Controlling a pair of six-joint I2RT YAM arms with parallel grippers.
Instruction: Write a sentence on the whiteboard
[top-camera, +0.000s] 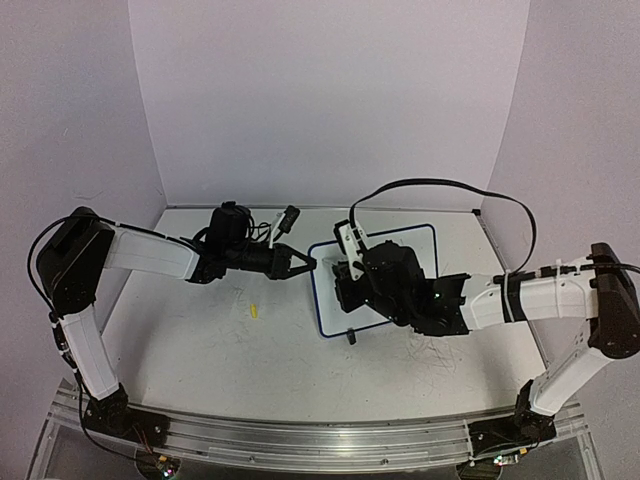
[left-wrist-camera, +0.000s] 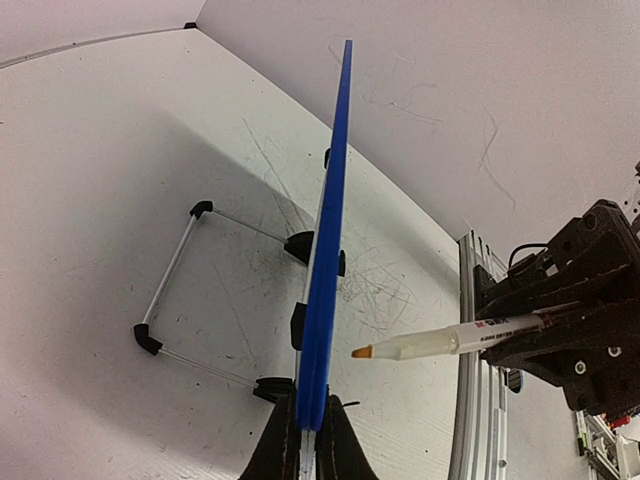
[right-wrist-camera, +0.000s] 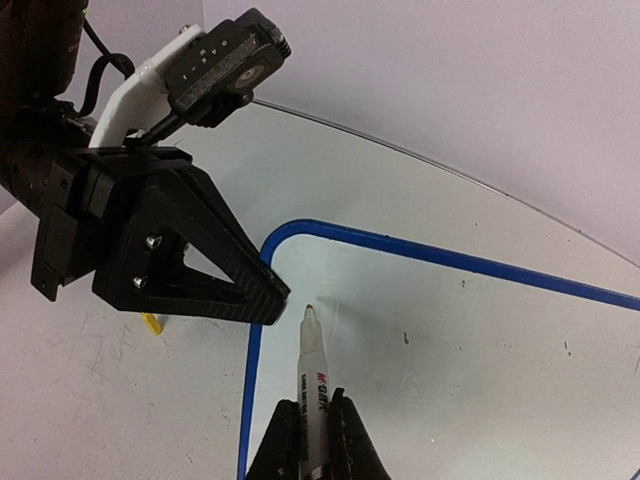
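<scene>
The whiteboard (top-camera: 420, 250), white with a blue rim, stands tilted at the table's middle. My left gripper (top-camera: 311, 263) is shut on its left edge; in the left wrist view the jaws (left-wrist-camera: 310, 440) pinch the rim (left-wrist-camera: 330, 230) seen edge-on. My right gripper (right-wrist-camera: 318, 440) is shut on a white marker (right-wrist-camera: 314, 365). The marker's orange tip (left-wrist-camera: 362, 352) points at the board's face near its upper left corner, a small gap away. The sentence is out of view: the board face (right-wrist-camera: 460, 340) that I see is blank apart from small specks.
A small yellow cap (top-camera: 255, 311) lies on the table left of the board. The board's wire stand (left-wrist-camera: 172, 268) with black corner pieces juts out behind it. A black foot (top-camera: 351, 338) sits at the board's near edge. Scribble marks stain the table.
</scene>
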